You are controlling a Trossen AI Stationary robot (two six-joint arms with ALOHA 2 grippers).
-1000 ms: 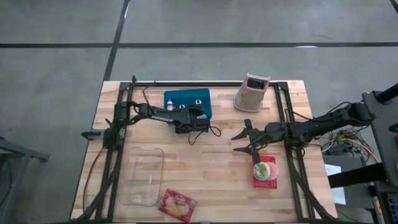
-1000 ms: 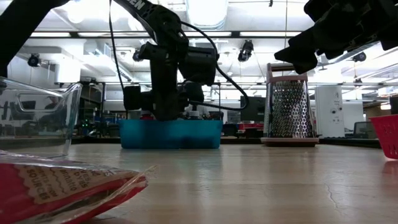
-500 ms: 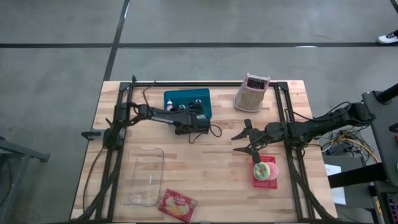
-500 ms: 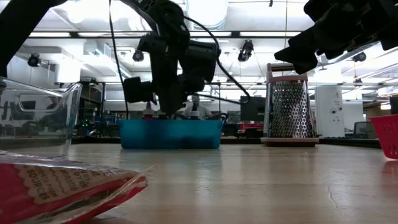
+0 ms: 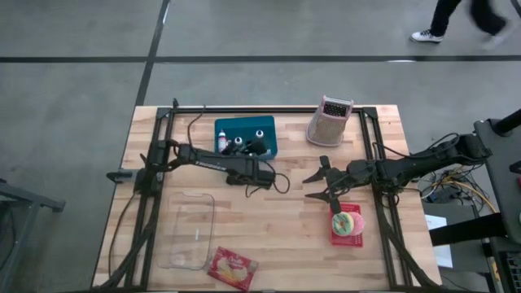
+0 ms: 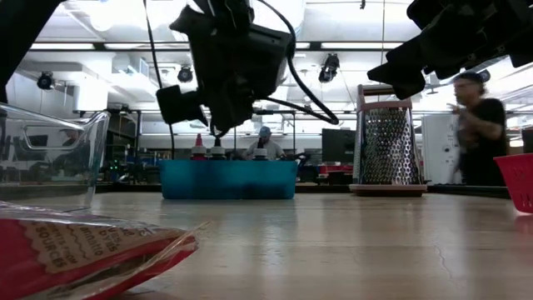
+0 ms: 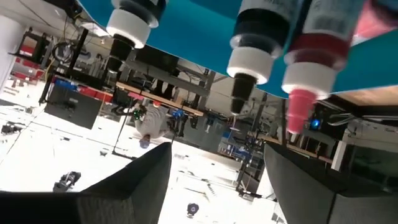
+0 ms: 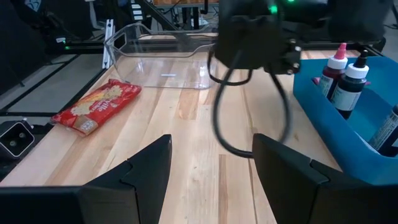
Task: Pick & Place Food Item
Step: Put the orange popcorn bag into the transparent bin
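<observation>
A round pink, yellow and green food item (image 5: 346, 223) lies in a small red basket (image 5: 335, 234) at the right. A red snack packet (image 5: 232, 268) lies flat near the front edge and also shows in the right wrist view (image 8: 98, 104). My right gripper (image 5: 313, 185) is open and empty, just left of and beyond the basket. My left gripper (image 5: 254, 165) is open and empty. It hangs above the table just in front of the teal bin (image 5: 244, 133). Its fingers (image 7: 130, 186) point at the bottles (image 7: 255, 43) standing in the bin.
A clear glass dish (image 5: 189, 230) stands at the front left, beside the packet. A metal grater (image 5: 329, 120) stands at the back right. The left arm's cable loop (image 5: 281, 183) hangs between the grippers. A person (image 6: 476, 125) moves in the room beyond the table.
My left gripper has risen and drawn back from the teal bin toward the near edge. The bottles now show clear below it in the low view. My right gripper has kept still. A person has walked into view beyond the table.
</observation>
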